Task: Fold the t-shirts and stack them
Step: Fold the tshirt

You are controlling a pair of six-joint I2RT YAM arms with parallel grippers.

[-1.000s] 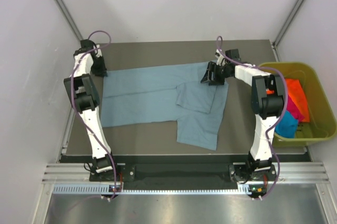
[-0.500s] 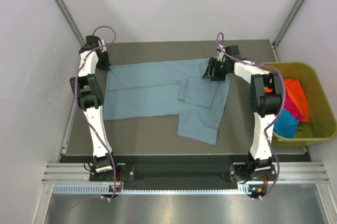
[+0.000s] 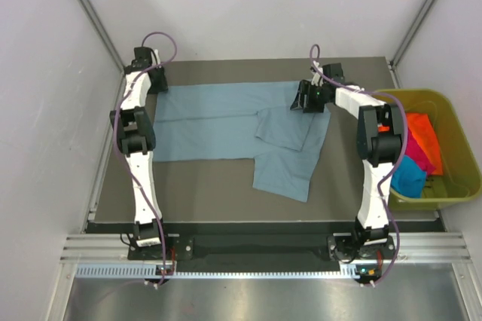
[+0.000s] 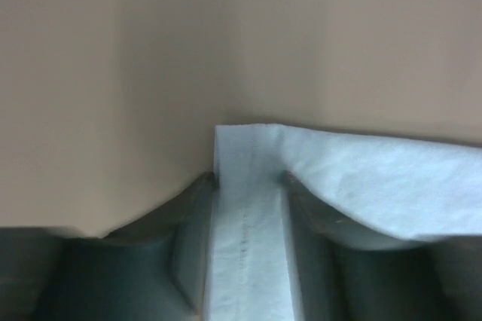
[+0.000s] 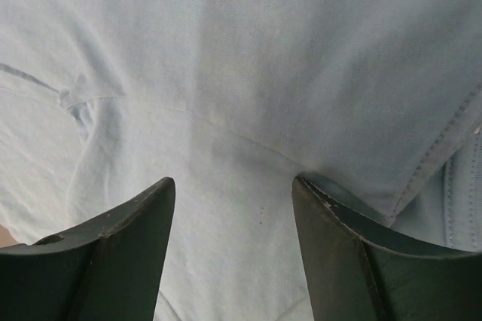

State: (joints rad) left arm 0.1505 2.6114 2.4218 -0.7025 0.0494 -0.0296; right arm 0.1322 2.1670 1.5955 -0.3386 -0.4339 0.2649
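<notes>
The large grey-blue t-shirt (image 3: 218, 121) lies spread across the table's back half, with one part folded over at the right and hanging toward the front. My left gripper (image 3: 156, 84) is at the back left corner, opening around the shirt's hemmed edge (image 4: 248, 246). My right gripper (image 3: 303, 100) is over the shirt's back right part. Its jaws stand wide open with flat cloth (image 5: 241, 72) between and below them. The orange tee (image 3: 423, 136), the magenta tee (image 3: 422, 159) and the turquoise tee (image 3: 410, 178) lie in the bin.
An olive-yellow bin (image 3: 452, 193) stands off the table's right edge. The dark table (image 3: 361, 178) is bare in front of the shirt. White walls close in the left, the back and the right.
My left gripper has moved back and to the right along the left edge, pulling the shirt's corner with it. The whole shirt has shifted toward the back. My right gripper has moved slightly back.
</notes>
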